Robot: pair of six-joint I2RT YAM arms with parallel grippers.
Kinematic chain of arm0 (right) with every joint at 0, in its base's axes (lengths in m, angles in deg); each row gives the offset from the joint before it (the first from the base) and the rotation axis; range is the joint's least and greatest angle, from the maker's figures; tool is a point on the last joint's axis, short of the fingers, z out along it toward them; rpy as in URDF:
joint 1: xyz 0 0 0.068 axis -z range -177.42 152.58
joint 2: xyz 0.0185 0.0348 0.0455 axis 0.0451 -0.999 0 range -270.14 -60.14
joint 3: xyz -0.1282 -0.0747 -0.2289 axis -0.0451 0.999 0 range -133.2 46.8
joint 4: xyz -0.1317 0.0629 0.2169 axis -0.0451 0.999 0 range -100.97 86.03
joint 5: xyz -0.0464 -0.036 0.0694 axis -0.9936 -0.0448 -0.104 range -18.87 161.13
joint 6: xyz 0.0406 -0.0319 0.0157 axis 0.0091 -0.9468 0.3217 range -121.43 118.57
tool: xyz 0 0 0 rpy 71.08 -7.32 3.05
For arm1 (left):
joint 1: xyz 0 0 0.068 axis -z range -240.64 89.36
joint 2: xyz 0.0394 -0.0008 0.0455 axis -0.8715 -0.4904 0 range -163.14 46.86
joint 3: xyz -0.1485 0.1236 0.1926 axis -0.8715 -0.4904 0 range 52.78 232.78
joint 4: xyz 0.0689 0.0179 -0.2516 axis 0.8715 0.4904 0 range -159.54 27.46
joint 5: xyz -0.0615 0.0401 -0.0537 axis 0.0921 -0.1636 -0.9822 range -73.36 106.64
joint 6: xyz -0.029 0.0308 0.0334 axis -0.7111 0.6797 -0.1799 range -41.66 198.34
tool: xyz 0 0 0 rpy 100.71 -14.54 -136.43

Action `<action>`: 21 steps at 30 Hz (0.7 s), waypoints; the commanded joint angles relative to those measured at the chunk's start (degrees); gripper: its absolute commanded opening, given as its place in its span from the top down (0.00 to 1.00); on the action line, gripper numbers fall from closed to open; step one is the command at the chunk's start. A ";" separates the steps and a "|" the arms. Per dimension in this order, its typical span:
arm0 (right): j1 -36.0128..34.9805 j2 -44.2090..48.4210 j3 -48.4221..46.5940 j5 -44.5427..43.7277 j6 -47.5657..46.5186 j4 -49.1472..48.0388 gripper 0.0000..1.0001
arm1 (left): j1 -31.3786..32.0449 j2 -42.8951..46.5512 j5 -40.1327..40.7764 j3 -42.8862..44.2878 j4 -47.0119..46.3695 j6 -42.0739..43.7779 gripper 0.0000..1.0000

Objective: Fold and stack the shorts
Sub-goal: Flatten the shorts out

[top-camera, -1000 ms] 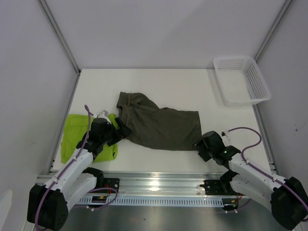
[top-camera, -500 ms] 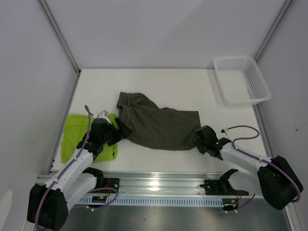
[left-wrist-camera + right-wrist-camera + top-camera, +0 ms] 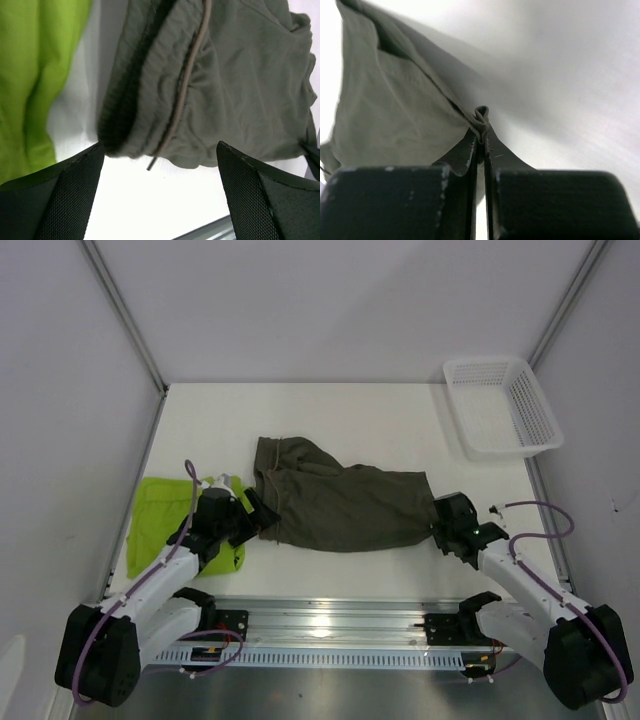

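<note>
Right fingers [image 3: 506, 159] were clenched flat on a pinch of hem [image 3: 481, 114] at the four-o'clock corner of the olive-grey shorts [image 3: 340, 505]. The left fingers [image 3: 55, 197] stood spread wide just short of the waistband [image 3: 145, 100] and its drawstring [image 3: 186, 85], gripping nothing. Those shorts lay rumpled across the middle of the tabletop [image 3: 380, 425]. The lime green shorts [image 3: 158, 515] sat at eight o'clock, partly hidden behind the left arm. Thin, limp cloth like this would likely sag and slide, so I judged the thicker waistband edge the best second hold.
</note>
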 commanded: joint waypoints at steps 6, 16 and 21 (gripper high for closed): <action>6.56 -1.51 -1.76 -1.23 -6.82 2.75 1.00 | 10.40 -3.47 3.46 0.15 -6.08 -7.19 0.08; 7.18 -3.19 0.35 0.18 -6.91 -1.20 1.00 | 14.64 1.09 11.64 -3.10 -3.63 -11.42 0.24; 7.35 -3.54 0.61 0.88 -7.44 -2.34 1.00 | 14.64 -0.39 12.18 -5.12 -7.12 -10.37 0.30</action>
